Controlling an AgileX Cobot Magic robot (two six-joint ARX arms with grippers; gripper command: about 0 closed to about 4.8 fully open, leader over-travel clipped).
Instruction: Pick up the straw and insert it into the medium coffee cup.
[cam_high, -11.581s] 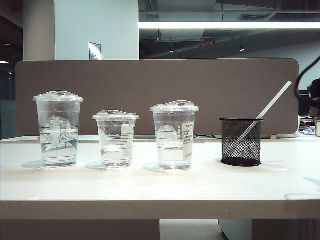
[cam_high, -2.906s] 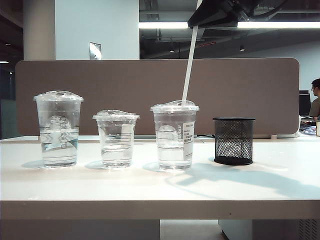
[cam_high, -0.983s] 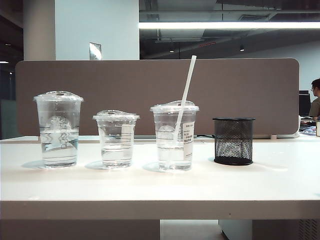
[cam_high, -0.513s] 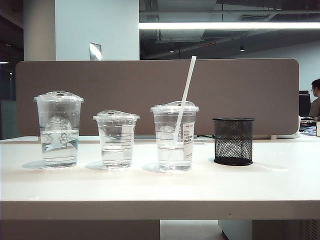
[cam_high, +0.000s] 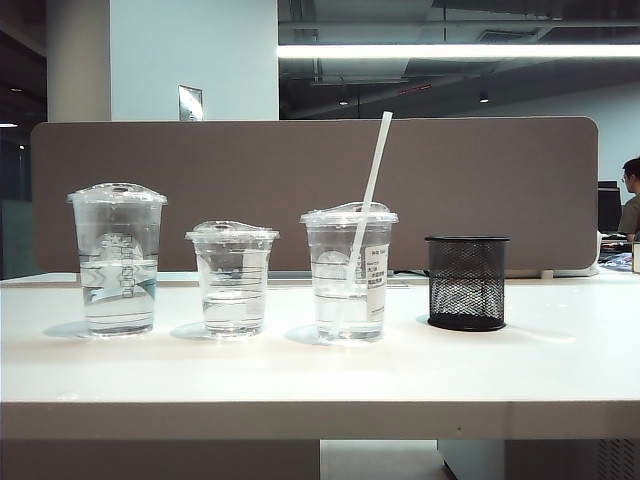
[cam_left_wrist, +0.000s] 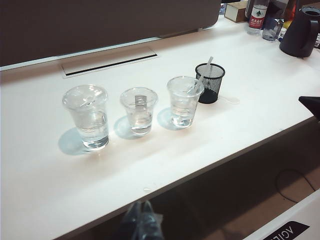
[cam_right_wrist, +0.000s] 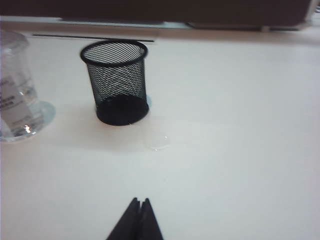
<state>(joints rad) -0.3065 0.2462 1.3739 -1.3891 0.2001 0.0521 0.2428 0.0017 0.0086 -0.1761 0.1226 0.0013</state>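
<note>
One straw (cam_high: 372, 172) stands through the lid of the medium coffee cup (cam_high: 349, 272), leaning toward one o'clock, so we judge the insertion done. To finish well, we park both arms clear of the worktop (cam_high: 320, 370). Our left end effector (cam_left_wrist: 141, 224) and right end effector (cam_right_wrist: 139, 220) sit pinched together, empty. We count three cups and one mesh holder (cam_high: 467, 282).
</note>
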